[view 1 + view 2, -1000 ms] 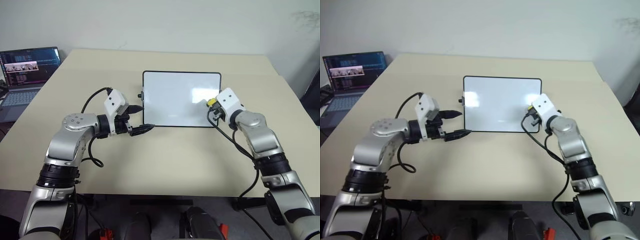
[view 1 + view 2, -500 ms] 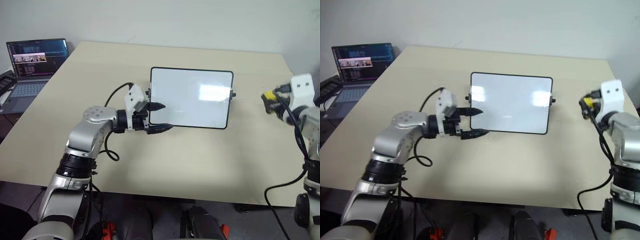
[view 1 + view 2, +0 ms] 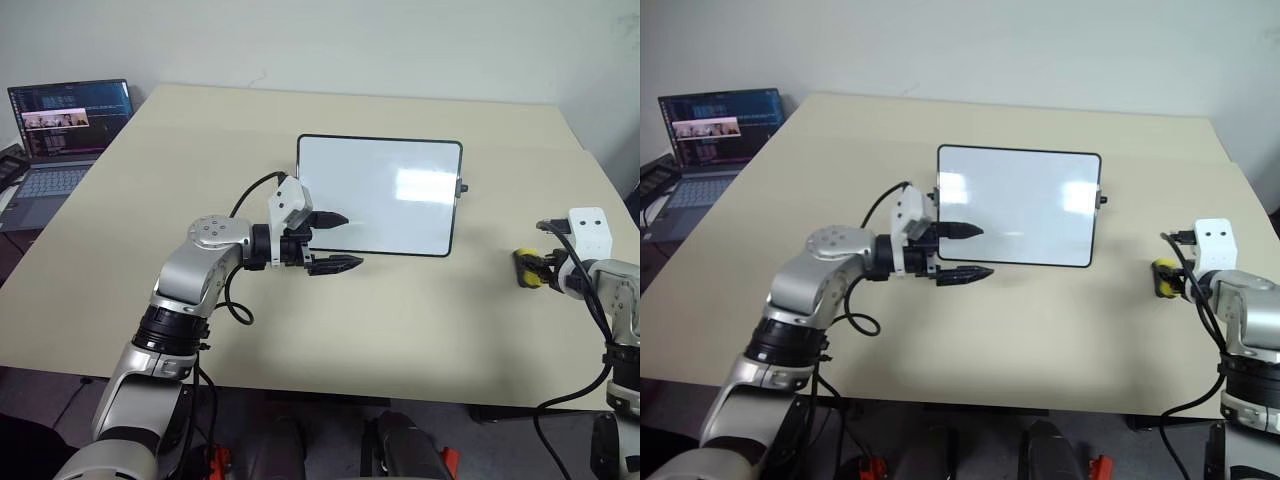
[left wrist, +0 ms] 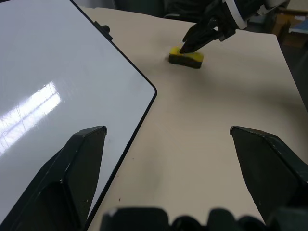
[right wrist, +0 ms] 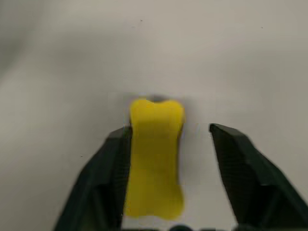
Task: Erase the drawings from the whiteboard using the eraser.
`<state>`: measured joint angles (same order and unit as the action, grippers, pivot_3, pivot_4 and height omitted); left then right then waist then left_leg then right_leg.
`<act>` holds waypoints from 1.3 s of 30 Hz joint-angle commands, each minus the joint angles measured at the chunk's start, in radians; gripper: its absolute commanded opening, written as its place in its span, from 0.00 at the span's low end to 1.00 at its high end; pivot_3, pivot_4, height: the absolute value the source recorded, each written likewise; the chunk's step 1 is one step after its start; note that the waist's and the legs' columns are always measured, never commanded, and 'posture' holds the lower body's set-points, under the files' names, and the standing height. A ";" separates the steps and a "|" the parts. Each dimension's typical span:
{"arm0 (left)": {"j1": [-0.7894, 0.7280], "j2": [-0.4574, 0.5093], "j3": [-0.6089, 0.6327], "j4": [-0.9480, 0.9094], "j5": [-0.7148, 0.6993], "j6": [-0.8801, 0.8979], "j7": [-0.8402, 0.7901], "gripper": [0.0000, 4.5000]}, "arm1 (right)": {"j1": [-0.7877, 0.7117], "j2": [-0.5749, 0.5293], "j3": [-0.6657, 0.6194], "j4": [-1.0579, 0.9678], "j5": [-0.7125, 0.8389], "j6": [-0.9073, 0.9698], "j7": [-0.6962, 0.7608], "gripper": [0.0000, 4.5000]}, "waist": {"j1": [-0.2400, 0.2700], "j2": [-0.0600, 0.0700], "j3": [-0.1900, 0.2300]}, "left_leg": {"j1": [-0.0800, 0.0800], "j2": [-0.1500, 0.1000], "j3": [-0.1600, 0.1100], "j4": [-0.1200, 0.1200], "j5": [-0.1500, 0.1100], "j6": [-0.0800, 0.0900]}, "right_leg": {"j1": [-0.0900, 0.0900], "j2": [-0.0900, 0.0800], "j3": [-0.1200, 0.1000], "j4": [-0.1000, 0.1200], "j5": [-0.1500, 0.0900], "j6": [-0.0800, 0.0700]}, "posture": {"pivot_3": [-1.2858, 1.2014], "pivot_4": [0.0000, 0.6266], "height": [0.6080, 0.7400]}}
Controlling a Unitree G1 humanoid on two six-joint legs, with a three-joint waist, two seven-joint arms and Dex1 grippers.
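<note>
Yellow with a black side, the eraser [image 3: 525, 270] lies on the beige surface [image 3: 400, 320] at about 4 o'clock from the whiteboard [image 3: 380, 195], well apart from its right short edge. The right gripper [image 5: 166, 159] sits right at the eraser with its 2 fingers parted: in the right wrist view 1 finger [image 5: 103, 178] lies against the eraser's side while the other [image 5: 245, 168] stands off it with a clear gap, so the block is not clamped. In the left wrist view the eraser rests flat on the surface with those dark fingertips at its top.

At the centre of the surface, the whiteboard lies flat, glossy white in a thin black frame with a small black knob [image 3: 462, 187] on its right short side. Its face reads as clean white with a window glare; no blue marks can be made out on it.

At the board's 7 o'clock corner is the left gripper [image 3: 335, 241], pointing toward 3 o'clock. Its fingers are spread wide and hold nothing, with 1 fingertip [image 3: 338, 219] over the board's lower-left area and the other [image 3: 345, 263] over bare surface just below the frame.

A laptop [image 3: 60, 140] with a lit screen stands at the far 9 o'clock edge.
</note>
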<state>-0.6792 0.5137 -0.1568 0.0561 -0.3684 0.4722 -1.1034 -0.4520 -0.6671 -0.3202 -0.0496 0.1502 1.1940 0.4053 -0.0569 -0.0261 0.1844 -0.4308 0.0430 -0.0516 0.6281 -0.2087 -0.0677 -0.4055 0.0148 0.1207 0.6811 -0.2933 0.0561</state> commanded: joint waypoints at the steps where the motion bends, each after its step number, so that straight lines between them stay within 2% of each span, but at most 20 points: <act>1: -0.003 0.006 0.008 -0.025 0.001 -0.019 -0.007 1.00 | -0.006 -0.041 -0.003 0.030 0.009 -0.053 0.017 0.90 | 0.000 0.000 0.000 | 0.000 0.000 0.000 0.000 0.000 0.000 | 0.000 0.000 0.000 0.000 0.000 0.000 | 0.52 0.24 1.00; 2: -0.001 0.007 0.009 -0.025 0.002 -0.020 -0.008 1.00 | -0.009 -0.047 -0.001 0.041 0.010 -0.062 0.021 0.98 | -0.001 0.000 0.000 | 0.000 0.000 0.000 0.000 0.000 0.000 | 0.000 0.000 0.000 0.000 0.000 0.000 | 0.52 0.24 1.00; 3: 0.000 0.008 0.010 -0.025 0.002 -0.021 -0.007 1.00 | -0.012 -0.051 0.000 0.050 0.011 -0.069 0.023 1.00 | -0.001 0.000 0.000 | 0.000 0.000 0.000 0.000 0.000 0.000 | 0.000 0.000 0.000 0.000 0.000 0.000 | 0.52 0.24 1.00; 6: 0.000 0.018 0.020 -0.020 0.005 -0.023 -0.004 1.00 | -0.041 -0.059 -0.014 0.016 0.027 -0.071 0.023 1.00 | -0.002 0.000 0.000 | 0.000 0.000 0.000 0.000 0.000 0.000 | 0.000 0.000 0.000 0.000 0.000 0.000 | 0.52 0.24 1.00; 9: -0.002 0.027 0.069 0.010 0.005 -0.042 0.035 1.00 | -0.100 -0.015 -0.049 -0.057 0.055 -0.101 -0.012 1.00 | -0.006 0.000 0.000 | 0.000 0.000 0.000 0.000 0.000 0.000 | 0.000 0.000 0.000 0.001 0.000 0.000 | 0.52 0.24 1.00; 16: -0.028 0.024 0.224 0.170 0.057 -0.185 0.242 1.00 | -0.097 0.219 -0.025 -0.091 0.009 -0.341 -0.200 1.00 | -0.004 0.000 0.000 | 0.000 0.001 -0.001 0.001 0.000 0.000 | 0.001 0.001 -0.001 0.001 0.000 0.000 | 0.52 0.24 1.00; 23: -0.037 -0.006 0.368 0.305 0.073 -0.302 0.470 1.00 | 0.052 0.403 -0.080 -0.143 0.057 -0.508 -0.289 1.00 | 0.015 0.000 0.000 | -0.001 0.000 -0.002 0.001 0.000 0.000 | 0.000 -0.001 -0.002 0.001 0.000 0.000 | 0.52 0.24 1.00; 30: -0.037 -0.041 0.396 0.461 0.109 -0.397 0.588 1.00 | 0.112 0.465 -0.066 -0.083 0.084 -0.636 -0.294 1.00 | 0.016 0.000 -0.001 | 0.000 0.000 -0.002 0.002 0.000 -0.001 | 0.000 -0.001 -0.002 0.003 0.001 0.000 | 0.52 0.24 1.00; 39: 0.018 -0.096 0.367 0.495 0.136 -0.416 0.604 1.00 | 0.189 0.475 -0.010 -0.077 0.147 -0.627 -0.230 1.00 | 0.015 0.000 -0.001 | 0.000 0.000 -0.002 0.001 0.000 -0.001 | 0.000 -0.001 -0.002 0.003 0.001 0.000 | 0.52 0.24 1.00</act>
<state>-0.6535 0.4161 0.2115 0.5698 -0.2392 0.0747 -0.5034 -0.2610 -0.1783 -0.3289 -0.1115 0.2907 0.5757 0.1715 -0.0417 -0.0257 0.1834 -0.4306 0.0431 -0.0533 0.6296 -0.2083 -0.0683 -0.4051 0.0142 0.1187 0.6846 -0.2926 0.0563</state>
